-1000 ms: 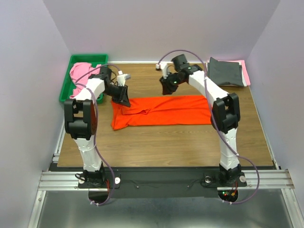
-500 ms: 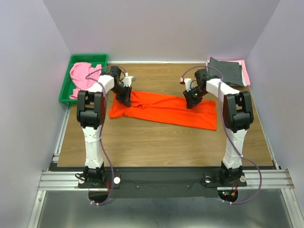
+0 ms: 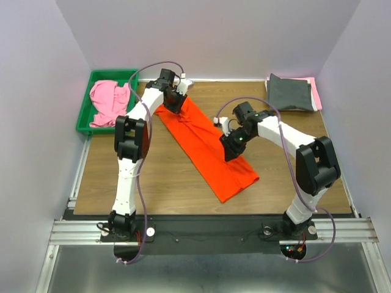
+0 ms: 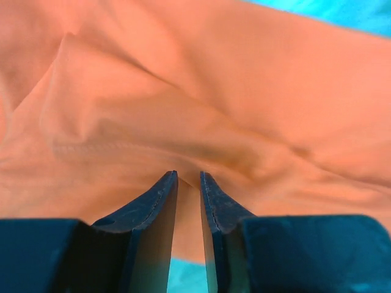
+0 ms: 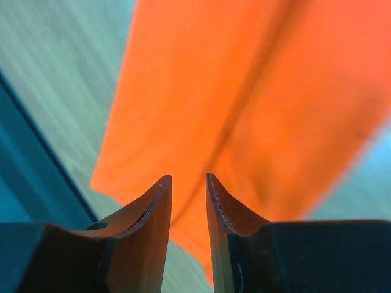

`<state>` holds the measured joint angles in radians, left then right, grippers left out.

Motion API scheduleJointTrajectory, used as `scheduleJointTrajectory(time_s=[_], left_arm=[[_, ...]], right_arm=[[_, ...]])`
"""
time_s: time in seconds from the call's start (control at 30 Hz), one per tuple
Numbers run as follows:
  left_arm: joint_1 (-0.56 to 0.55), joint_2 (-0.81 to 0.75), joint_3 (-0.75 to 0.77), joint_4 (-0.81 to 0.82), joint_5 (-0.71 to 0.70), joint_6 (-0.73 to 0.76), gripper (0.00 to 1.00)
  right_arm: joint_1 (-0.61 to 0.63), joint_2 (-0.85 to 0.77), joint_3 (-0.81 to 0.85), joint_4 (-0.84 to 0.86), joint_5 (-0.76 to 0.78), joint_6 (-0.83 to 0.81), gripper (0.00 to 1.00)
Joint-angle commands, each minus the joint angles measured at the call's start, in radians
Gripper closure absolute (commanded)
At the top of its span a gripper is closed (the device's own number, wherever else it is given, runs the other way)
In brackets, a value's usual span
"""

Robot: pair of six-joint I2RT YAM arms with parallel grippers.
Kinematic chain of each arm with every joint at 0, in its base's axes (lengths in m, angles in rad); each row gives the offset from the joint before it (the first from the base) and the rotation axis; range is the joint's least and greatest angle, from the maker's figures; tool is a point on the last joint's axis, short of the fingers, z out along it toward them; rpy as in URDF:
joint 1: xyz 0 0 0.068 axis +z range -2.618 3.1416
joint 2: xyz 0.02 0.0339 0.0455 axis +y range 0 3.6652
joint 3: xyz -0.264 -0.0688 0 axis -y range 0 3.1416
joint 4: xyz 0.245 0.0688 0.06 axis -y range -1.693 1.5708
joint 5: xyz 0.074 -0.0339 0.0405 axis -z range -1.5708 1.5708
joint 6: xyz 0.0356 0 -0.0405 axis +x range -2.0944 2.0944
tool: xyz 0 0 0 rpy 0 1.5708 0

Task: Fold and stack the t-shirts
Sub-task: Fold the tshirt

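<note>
The bright orange t-shirt point(image 3: 201, 143) lies folded into a long strip, running diagonally across the wooden table from the far left to the near middle. My left gripper point(image 3: 174, 101) is partly open over its far end; in the left wrist view point(image 4: 188, 174) orange cloth point(image 4: 183, 91) sits between the narrow jaws. My right gripper point(image 3: 232, 146) is partly open above the strip's right edge near its lower part; in the right wrist view point(image 5: 188, 177) the cloth point(image 5: 244, 91) spreads out beyond the fingertips. A folded dark grey t-shirt point(image 3: 292, 93) lies on a pink one point(image 3: 316, 91) at the far right.
A green tray point(image 3: 113, 73) at the far left corner holds a crumpled pink t-shirt point(image 3: 110, 101). The table's point(image 3: 165, 183) near edge meets the metal rail with both arm bases. Purple walls close in the left, right and back sides.
The orange shirt has swung from lying crosswise to a steep diagonal. My left gripper moved to the far side with its end; my right gripper moved nearer with its part.
</note>
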<state>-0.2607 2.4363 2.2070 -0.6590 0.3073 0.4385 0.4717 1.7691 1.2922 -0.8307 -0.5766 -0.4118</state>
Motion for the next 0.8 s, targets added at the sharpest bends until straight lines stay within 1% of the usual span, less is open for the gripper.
scheduleJointTrajectory(time_s=[0.0,0.1,0.17,0.23,0.3,0.4,0.5,0.6,0.63,0.7,0.73,0.77], left_arm=[[0.008,-0.265,-0.114,0.136,-0.027,-0.024,0.66],[0.006,-0.337,-0.202,0.142,0.007,-0.102,0.66],[0.006,-0.356,-0.243,0.128,0.058,-0.159,0.66],[0.005,-0.359,-0.292,0.113,0.102,-0.184,0.68],[0.000,-0.346,-0.326,0.090,0.104,-0.198,0.69],[-0.002,-0.315,-0.334,0.075,0.079,-0.218,0.73],[-0.002,-0.281,-0.313,0.058,0.081,-0.231,0.73],[0.000,-0.237,-0.285,0.032,0.076,-0.238,0.73],[-0.002,-0.223,-0.264,0.010,0.069,-0.244,0.74],[-0.002,-0.189,-0.245,-0.013,0.073,-0.248,0.74],[-0.002,-0.180,-0.236,-0.030,0.078,-0.262,0.75],[-0.002,-0.174,-0.236,-0.036,0.087,-0.265,0.75]], right_arm=[[-0.088,-0.031,0.070,-0.007,0.029,-0.045,0.65],[-0.088,0.025,0.078,-0.007,0.020,-0.064,0.65],[-0.088,0.056,0.078,-0.001,0.015,-0.056,0.65],[-0.088,0.096,0.065,0.013,0.027,-0.055,0.68],[-0.088,0.119,0.055,0.038,0.047,-0.062,0.71],[-0.087,0.135,0.016,0.050,0.067,-0.076,0.77],[-0.073,0.116,-0.063,0.051,0.032,-0.068,0.81],[0.014,0.063,-0.158,0.062,0.009,-0.055,0.82],[0.065,0.055,-0.174,0.065,-0.005,-0.042,0.82],[0.103,0.035,-0.183,0.064,-0.090,0.007,0.83],[0.129,0.029,-0.188,0.064,-0.179,0.036,0.83],[0.137,0.023,-0.185,0.067,-0.216,0.047,0.82]])
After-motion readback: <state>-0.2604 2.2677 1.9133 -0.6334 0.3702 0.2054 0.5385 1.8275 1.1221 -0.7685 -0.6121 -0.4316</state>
